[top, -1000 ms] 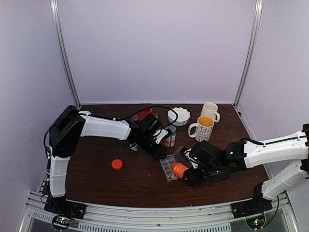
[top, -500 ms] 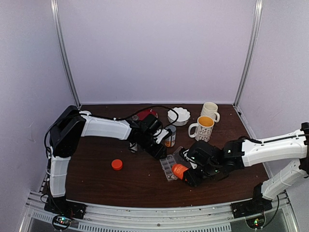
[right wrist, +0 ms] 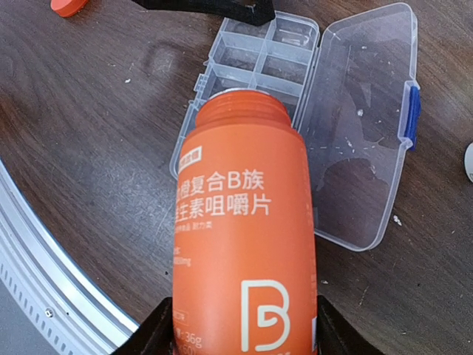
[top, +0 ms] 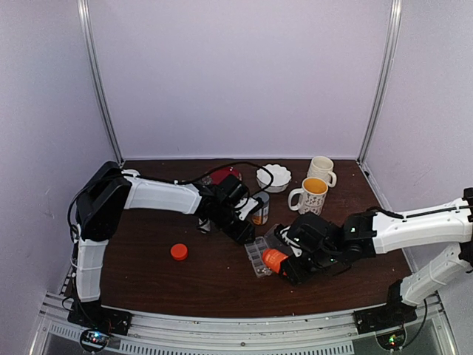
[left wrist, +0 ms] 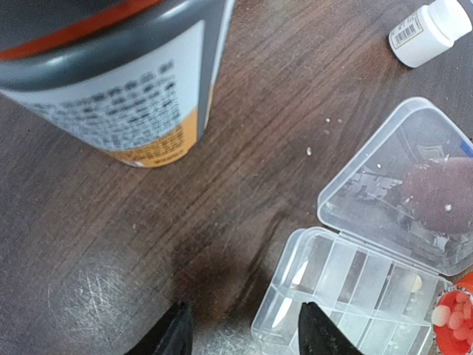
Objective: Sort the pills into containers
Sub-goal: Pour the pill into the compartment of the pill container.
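The clear organizer box point(top: 259, 257) was found lying open just right of the middle of the table point(top: 148, 274). In the right wrist view its hinged lid point(right wrist: 366, 140) was folded flat to the 3 o'clock side of the compartments point(right wrist: 251, 55). An orange bottle point(right wrist: 240, 222) was pinched between the jaws of the right gripper point(top: 294, 268) and was held tipped over, uncapped. In the top view its mouth was pointed toward 10 o'clock and overlapped the near row of compartments. Whitish pills point(left wrist: 452, 319) were seen packed inside that mouth in the left wrist view, and one pale pill point(left wrist: 416, 282) could be made out in a compartment just beside it. The other compartments looked bare, though this could not be told for certain through the clear plastic. The left gripper point(top: 240, 225) was held at 11 o'clock from the box, its jaws spread with bare wood and the edge of the box between them. A grey and orange labelled can point(left wrist: 111, 81) was stood upright at 12 o'clock from the box, and a small white bottle point(left wrist: 429, 29) was seen standing on the table in the left wrist view. An orange cap point(top: 178, 251) was left at 9 o'clock, well apart from the box. Two mugs point(top: 314, 196) and a white bowl point(top: 274, 177) were set toward 12 and 1 o'clock near the back edge.
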You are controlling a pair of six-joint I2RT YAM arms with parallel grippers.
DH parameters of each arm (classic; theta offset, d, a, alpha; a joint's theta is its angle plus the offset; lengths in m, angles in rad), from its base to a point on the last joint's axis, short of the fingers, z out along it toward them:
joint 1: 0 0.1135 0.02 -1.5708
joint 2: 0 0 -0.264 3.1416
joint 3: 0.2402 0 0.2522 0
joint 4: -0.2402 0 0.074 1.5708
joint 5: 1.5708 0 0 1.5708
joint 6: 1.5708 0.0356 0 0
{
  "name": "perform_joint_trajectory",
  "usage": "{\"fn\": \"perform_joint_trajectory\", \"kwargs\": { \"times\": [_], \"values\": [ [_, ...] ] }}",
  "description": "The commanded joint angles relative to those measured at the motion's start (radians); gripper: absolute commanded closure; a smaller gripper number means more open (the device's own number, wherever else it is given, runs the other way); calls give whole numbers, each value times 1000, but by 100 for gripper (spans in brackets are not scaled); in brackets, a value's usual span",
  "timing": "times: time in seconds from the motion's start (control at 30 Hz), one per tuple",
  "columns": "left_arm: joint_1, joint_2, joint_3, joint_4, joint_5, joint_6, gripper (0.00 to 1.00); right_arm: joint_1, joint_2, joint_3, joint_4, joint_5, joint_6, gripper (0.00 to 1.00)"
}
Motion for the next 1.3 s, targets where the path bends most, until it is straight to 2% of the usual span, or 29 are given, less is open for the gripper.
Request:
{"fn": "perform_joint_trajectory", "kwargs": {
  "times": [0.0,0.13,0.2,0.33,0.43,0.53,0.63,0.73,0.87,0.97,1.17,1.27],
  "values": [
    [-8,25,20,-28,-15,9,49,2,0,16,-19,10,-10,100],
    [-9,24,20,-27,-17,8,49,1,-47,-41,64,-10,13,100],
    [-9,25,19,-27,-16,7,49,1,-12,6,-29,25,-2,100],
    [-10,24,21,-27,-18,8,49,0,-63,-40,47,7,11,100],
    [-11,24,19,-27,-18,7,49,1,-1,21,-55,25,-16,100],
    [-12,25,20,-28,-21,7,49,2,-48,-41,57,6,9,100],
    [-11,23,17,-28,-23,7,49,4,20,26,-48,16,-13,100],
    [-11,23,18,-27,-23,8,49,2,-44,-35,61,5,16,100],
    [-11,24,15,-27,-22,6,49,5,12,27,-52,28,-11,100],
    [-12,23,17,-27,-25,7,49,3,-62,-43,69,6,22,100],
    [-13,21,17,-27,-26,7,49,3,-44,-16,27,6,5,100],
    [-13,21,17,-27,-26,8,49,9,0,33,-63,41,-12,100]
  ]
}}
